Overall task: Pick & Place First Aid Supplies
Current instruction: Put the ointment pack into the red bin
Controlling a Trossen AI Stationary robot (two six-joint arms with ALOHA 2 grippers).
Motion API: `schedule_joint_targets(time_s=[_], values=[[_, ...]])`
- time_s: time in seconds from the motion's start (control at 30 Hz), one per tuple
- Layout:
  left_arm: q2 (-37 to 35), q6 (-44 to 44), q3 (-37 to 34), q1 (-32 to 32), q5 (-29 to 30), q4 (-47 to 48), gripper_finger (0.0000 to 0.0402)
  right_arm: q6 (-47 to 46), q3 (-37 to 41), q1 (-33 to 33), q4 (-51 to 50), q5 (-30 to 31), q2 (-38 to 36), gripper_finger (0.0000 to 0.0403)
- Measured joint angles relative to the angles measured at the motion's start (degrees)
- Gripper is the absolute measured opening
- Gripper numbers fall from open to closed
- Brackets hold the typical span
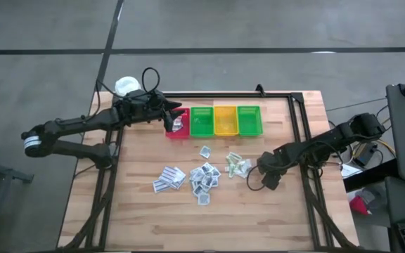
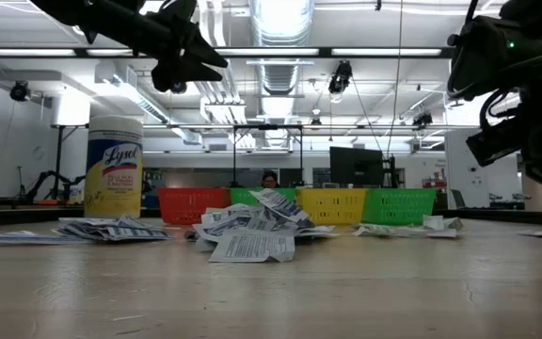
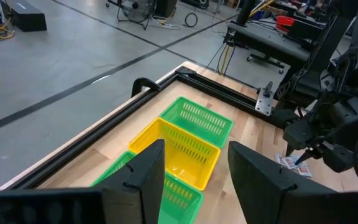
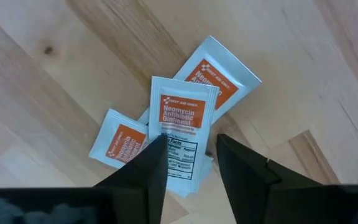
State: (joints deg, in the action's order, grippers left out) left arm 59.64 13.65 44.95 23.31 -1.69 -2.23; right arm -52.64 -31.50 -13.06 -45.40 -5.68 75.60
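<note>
A: High view first. The right claw sits near the table's right edge, just beside the green-printed end of the first aid supplies, which lie scattered across the middle of the table. The left claw hangs over the red bin at the far edge, beside the 2 green bins and the yellow bin.

B: Low view?

A: The sachets lie in loose, overlapping heaps in front of the bins. Overlap is the risk: a pinch could lift 2 at once, or drag neighbours off the heap.

B: Left wrist view?

A: Left claw's fingers are spread apart with nothing between them, bins showing in the gap. It only waits.

B: Right wrist view?

A: Right claw is part open, holding nothing, straddling the lower end of an ointment sachet that rests on 2 others. The sachet lies flat on the wood, so the fingertips could slide over it, or close on the stack beneath and carry several toward a bin.
</note>
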Motion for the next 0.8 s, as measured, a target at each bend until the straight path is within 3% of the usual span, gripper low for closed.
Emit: schedule_joint_targets(time_s=[0.47, 0.8], values=[[0.00, 0.07, 0.00, 0.00, 0.00, -0.86, 0.0170, -0.83, 0.02, -0.09, -0.11, -0.82, -1.81, 0.0025], [0.00, 0.07, 0.00, 0.00, 0.00, -0.95, 0.0170, -2.81, 0.02, -0.07, -1.10, -0.91, -6.17, 0.0008]])
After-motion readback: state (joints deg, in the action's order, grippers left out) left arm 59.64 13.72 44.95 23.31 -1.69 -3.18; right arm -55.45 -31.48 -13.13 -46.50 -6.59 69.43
